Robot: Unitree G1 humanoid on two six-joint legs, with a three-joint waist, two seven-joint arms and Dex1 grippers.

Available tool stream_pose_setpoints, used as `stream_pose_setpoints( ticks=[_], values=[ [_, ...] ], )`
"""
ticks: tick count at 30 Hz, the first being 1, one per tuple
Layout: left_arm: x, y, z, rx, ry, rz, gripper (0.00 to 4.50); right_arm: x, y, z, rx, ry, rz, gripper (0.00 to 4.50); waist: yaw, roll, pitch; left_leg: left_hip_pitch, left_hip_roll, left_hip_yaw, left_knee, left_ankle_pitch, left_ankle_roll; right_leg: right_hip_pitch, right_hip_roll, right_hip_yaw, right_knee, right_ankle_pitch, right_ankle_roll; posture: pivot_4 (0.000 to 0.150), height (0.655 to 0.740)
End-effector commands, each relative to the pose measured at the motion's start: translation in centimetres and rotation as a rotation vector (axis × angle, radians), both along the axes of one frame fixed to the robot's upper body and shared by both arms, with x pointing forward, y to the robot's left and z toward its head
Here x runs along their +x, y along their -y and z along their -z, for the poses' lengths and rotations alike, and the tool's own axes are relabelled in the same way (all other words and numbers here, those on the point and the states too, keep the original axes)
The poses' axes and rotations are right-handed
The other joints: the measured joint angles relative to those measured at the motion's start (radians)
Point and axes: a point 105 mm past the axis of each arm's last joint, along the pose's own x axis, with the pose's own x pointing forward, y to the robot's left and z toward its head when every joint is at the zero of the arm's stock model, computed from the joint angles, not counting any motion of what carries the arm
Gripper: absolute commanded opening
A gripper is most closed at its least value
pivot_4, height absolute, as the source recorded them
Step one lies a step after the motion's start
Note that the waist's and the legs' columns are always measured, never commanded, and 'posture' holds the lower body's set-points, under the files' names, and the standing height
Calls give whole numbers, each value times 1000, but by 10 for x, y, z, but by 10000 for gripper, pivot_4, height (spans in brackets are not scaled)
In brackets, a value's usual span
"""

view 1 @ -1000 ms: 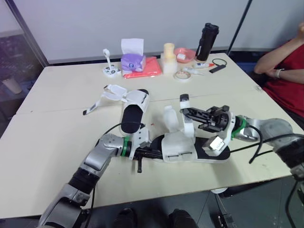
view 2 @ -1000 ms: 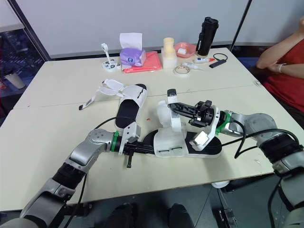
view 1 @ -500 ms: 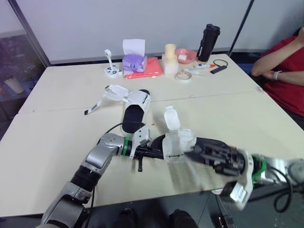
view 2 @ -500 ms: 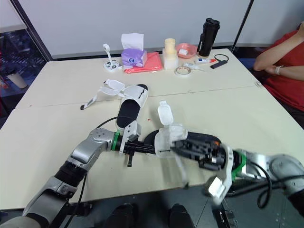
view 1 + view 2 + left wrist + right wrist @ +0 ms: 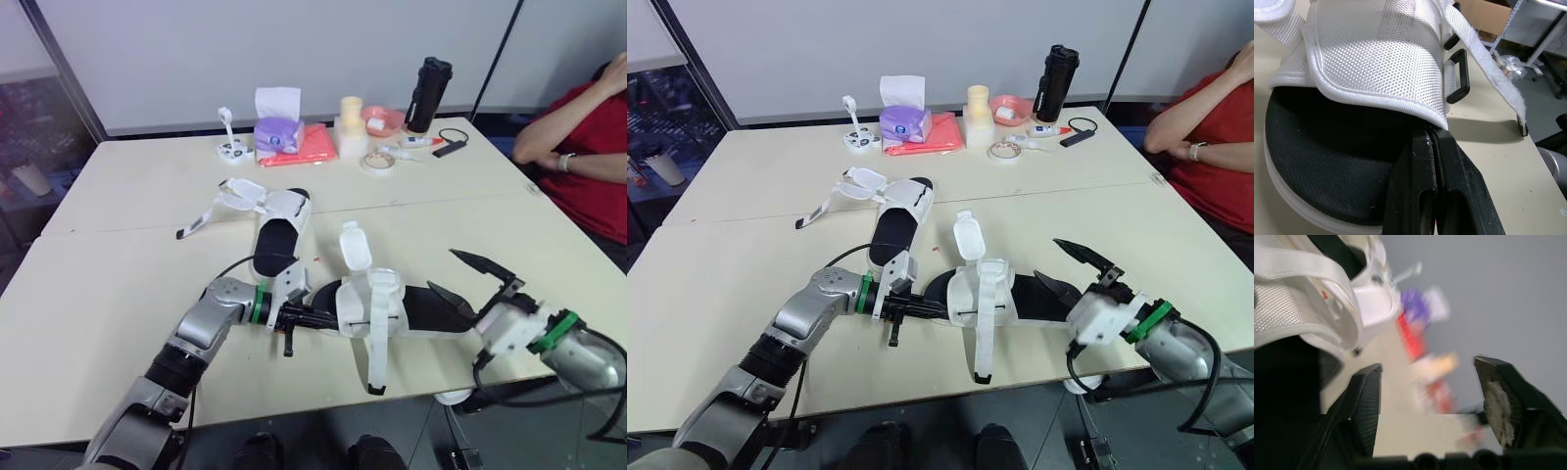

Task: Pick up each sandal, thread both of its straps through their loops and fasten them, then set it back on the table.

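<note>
My left gripper (image 5: 306,316) lies at the toe end of the near sandal (image 5: 431,311), which sits flat on the table (image 5: 108,294) in front of me. In my left wrist view my two fingers (image 5: 1422,196) are pressed together on top of the black sole. Their tips poke in under the rim of the white mesh flap (image 5: 1376,58). I cannot tell if they pinch the flap or just touch it.

My right gripper (image 5: 441,270) is at the heel end of the same sandal. Its jaws are spread wide and hold nothing. The lower finger is well above the black heel and the upper one is up in the air too.

One long strap (image 5: 375,357) hangs loose over the side of the sandal, with its end near the table edge. The short strap (image 5: 353,245) sticks up on the far side. Two black loops (image 5: 1458,78) sit beside the flap, with no strap through them.

The other sandal (image 5: 279,230) lies farther back with its straps open.

Any words on the purple tissue pack (image 5: 274,129) and the black bottle (image 5: 425,82) are too small for me to read
</note>
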Motion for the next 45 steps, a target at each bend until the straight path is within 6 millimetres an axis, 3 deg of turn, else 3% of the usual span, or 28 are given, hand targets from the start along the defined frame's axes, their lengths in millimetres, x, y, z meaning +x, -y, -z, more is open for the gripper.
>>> stream_pose_setpoints(
  ticks=[1, 5, 7, 11, 15, 20, 26, 30, 34, 45],
  values=[
    [-2, -1, -9, -29, 25, -3, 0, 15, 2, -47, 398, -214, -7, 31784, -3, 0, 0, 0, 1, 0, 0, 0, 0, 0, 0, 0, 0, 0, 0, 1500, 7400],
    [-4, -1, -7, -27, 27, -6, 0, 12, -14, -76, 743, -530, -160, 31784, 1, 0, 0, 0, 1, -5, 1, 0, 0, 0, 0, -1, 0, 0, 0, 1500, 7400],
    [-5, 0, -7, -28, 28, -6, 0, -4, -29, -72, 807, -757, -265, 31784, 13, 0, 0, -1, 2, -5, 0, 0, 0, 0, 0, -2, 0, 0, 0, 1500, 7400],
    [-9, 4, -7, -35, 33, -9, 0, -40, -49, -33, 719, -1103, -333, 31784, 40, 0, 0, -4, 2, -6, 0, 0, 0, 0, 0, -4, -3, 0, 0, 1500, 7400],
    [-13, 9, -5, -35, 49, -16, 0, -60, -49, 5, 704, -1299, -299, 31784, 48, 0, 0, -4, 1, -4, 2, 0, 1, 0, 0, -3, -4, 0, 0, 1500, 7400],
    [-8, 11, 1, -8, 86, -50, 0, -66, -35, 38, 705, -1373, -226, 31784, 50, 0, 0, -4, 0, -4, 2, 0, 0, 0, 1, -3, -4, 0, 0, 1500, 7400],
    [4, 13, -10, -40, 108, -101, 0, -70, -26, 54, 691, -1402, -201, 31784, 49, 0, 0, -4, 0, -4, 2, 0, 0, 0, 1, -3, -4, 0, 0, 1500, 7400],
    [8, 9, -18, -43, 115, -104, 0, -73, -28, 61, 688, -1414, -204, 31784, 48, 0, 0, -4, 0, -4, 1, 0, 0, 0, 2, -3, -4, 0, 0, 1500, 7400],
    [15, 5, -11, 5, 134, -110, 0, -78, -35, 62, 711, -1444, -229, 31784, 48, 0, 0, -4, 1, -5, 1, 0, 0, 0, 3, -3, -4, 0, 0, 1500, 7400],
    [-5, 36, 2, -11, 76, 34, 0, -72, -44, 61, 781, -1460, -259, 31784, 49, 0, 0, -4, 1, -5, 1, 0, 0, 0, 3, -3, -5, 0, 0, 1500, 7400]
  ],
)
